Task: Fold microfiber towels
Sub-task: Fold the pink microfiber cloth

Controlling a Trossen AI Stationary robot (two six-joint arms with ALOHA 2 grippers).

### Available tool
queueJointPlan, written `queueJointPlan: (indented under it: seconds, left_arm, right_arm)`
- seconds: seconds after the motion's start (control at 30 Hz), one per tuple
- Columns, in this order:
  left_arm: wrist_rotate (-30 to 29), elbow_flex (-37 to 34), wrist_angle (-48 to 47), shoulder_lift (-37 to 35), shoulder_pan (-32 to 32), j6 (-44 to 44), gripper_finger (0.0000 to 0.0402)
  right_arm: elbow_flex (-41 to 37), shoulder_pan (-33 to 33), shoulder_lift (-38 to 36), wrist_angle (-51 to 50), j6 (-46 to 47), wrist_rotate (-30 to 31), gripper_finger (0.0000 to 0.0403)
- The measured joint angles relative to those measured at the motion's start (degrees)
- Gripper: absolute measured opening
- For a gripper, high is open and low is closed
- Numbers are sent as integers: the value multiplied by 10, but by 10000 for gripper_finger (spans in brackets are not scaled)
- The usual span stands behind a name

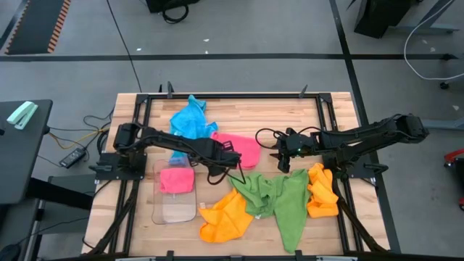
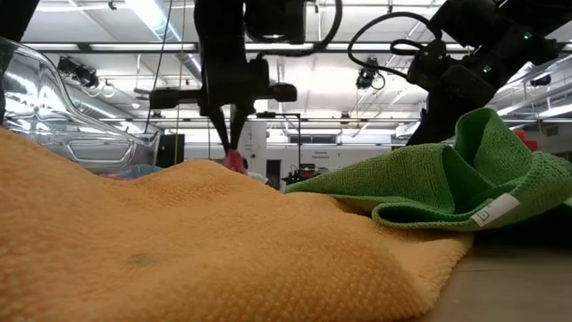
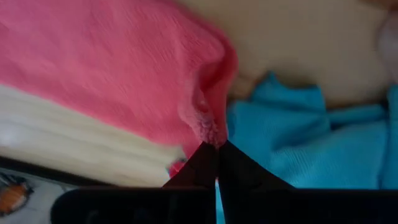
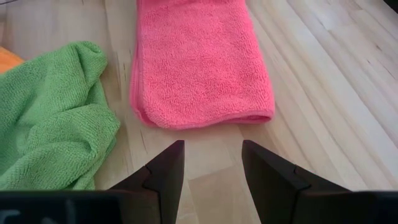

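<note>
A pink towel lies folded on the wooden table, near the middle. My left gripper is shut on its left edge; it also shows in the left wrist view and the low view. Just right of that towel my right gripper hovers open over bare wood, touching nothing. A blue towel lies crumpled behind. A green towel and orange towels lie bunched near the front edge. Another folded pink towel rests in a clear tray. My left gripper pinches a small bunched bit of the pink towel's edge between its two fingertips. The fingers slant down at it from the table's left side. The pinched bit is raised a little, while the rest of the towel lies flat on the table.
The clear tray sits left of centre near the front. A second orange towel lies at the right under my right arm. Black frame rails run along the table's edges. Bare wood shows at the far right.
</note>
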Motion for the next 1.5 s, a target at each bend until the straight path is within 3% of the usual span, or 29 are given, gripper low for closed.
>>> queueJointPlan:
  seconds: [0.2,0.37,0.6,0.77,1.5]
  left_arm:
    - [45,0,52,1,-2,5,29]
    - [46,0,87,1,-2,14,9]
    - [50,-1,122,2,-2,18,26]
    - [90,-1,133,3,-2,17,9]
    - [80,0,222,65,5,-6,27]
  right_arm:
    - [0,0,0,0,0,0,170]
    - [0,0,0,0,1,0,170]
    - [0,0,0,0,1,0,170]
    - [0,0,0,0,2,0,170]
    - [-4,0,12,19,0,0,170]
